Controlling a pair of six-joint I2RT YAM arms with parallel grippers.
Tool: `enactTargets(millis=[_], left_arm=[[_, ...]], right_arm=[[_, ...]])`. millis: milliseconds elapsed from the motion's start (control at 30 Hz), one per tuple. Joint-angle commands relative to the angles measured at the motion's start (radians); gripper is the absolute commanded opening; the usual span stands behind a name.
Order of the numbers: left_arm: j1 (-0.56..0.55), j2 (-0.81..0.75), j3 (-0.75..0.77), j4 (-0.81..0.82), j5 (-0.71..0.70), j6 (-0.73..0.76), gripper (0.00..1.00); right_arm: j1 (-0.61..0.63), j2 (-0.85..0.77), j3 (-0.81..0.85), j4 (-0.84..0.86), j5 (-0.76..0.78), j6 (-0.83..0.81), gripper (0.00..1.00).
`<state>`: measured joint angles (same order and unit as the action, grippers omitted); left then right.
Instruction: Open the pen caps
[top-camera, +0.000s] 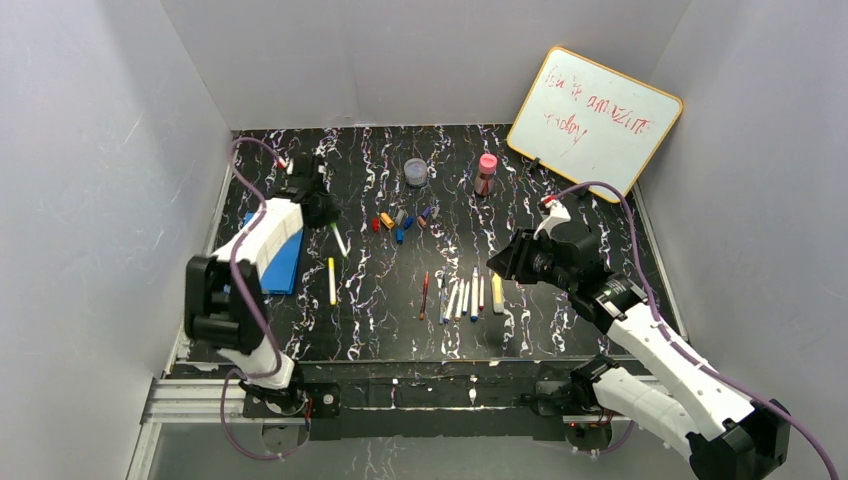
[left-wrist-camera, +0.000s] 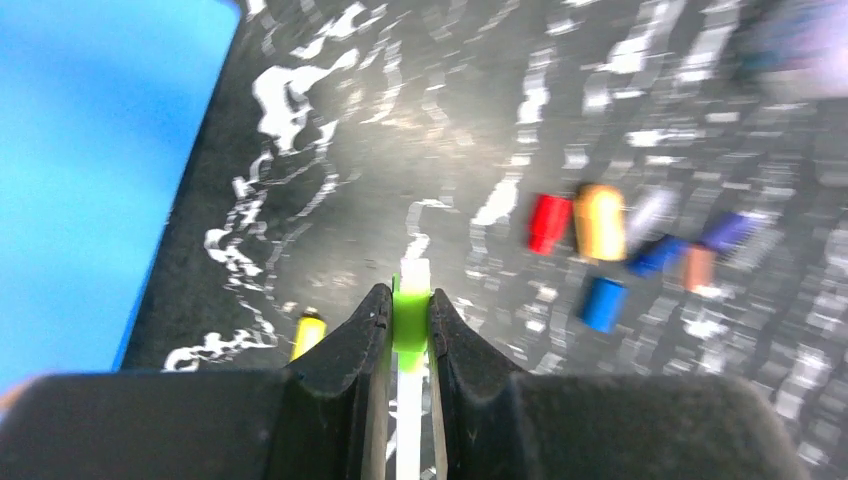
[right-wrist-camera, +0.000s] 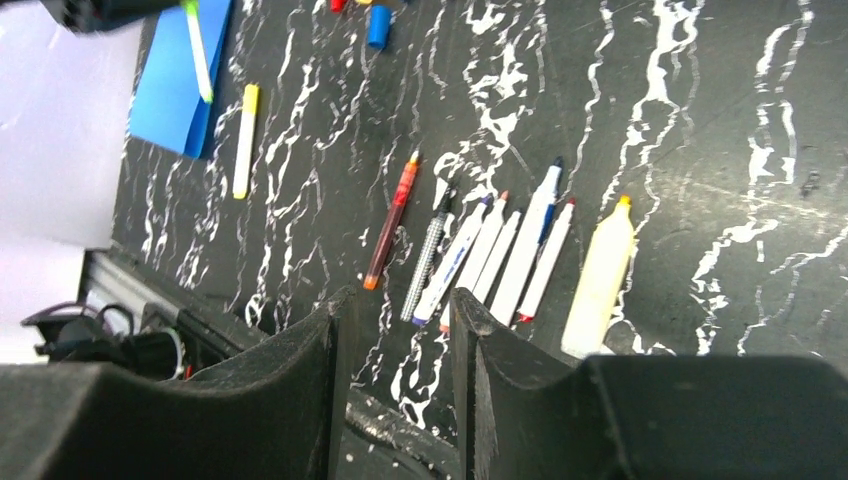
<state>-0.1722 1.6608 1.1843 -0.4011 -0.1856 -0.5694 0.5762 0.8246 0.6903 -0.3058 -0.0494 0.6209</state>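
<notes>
While the left hand (left-wrist-camera: 408, 297) is clenched on a white pen with a green band (left-wrist-camera: 410, 325), holding it clear of the bench (top-camera: 380, 320) near the blue sheet (top-camera: 285, 265) at the left edge, the right hand (right-wrist-camera: 400, 330) hangs released, nothing between its jaws, by the row of pens (right-wrist-camera: 500, 255) lying toward the near edge. Loose caps (left-wrist-camera: 600, 222), red, orange and blue among them, lie clustered mid-bench, nearer the far edge. One yellow pen (top-camera: 332, 281) lies alone between the sheet and the row.
</notes>
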Motion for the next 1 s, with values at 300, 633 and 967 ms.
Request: enactTargets(millis=[300,633,967], left_arm=[[-0.283,-0.529,-0.308,0.598,0.458,-0.308,0.0],[-0.471,-0.642,-0.444,0.927,0.416,-0.411,0.0],[-0.505,-0.682,-0.465,0.955,0.411,-0.41,0.0]], right_arm=[[0.003,0.091,0.042,0.524,-0.485,0.173,0.6],[0.036,0.219,0.05,0.822,-0.554,0.371,0.66],[0.128,0.273,0.069,0.866,-0.503,0.384,0.59]])
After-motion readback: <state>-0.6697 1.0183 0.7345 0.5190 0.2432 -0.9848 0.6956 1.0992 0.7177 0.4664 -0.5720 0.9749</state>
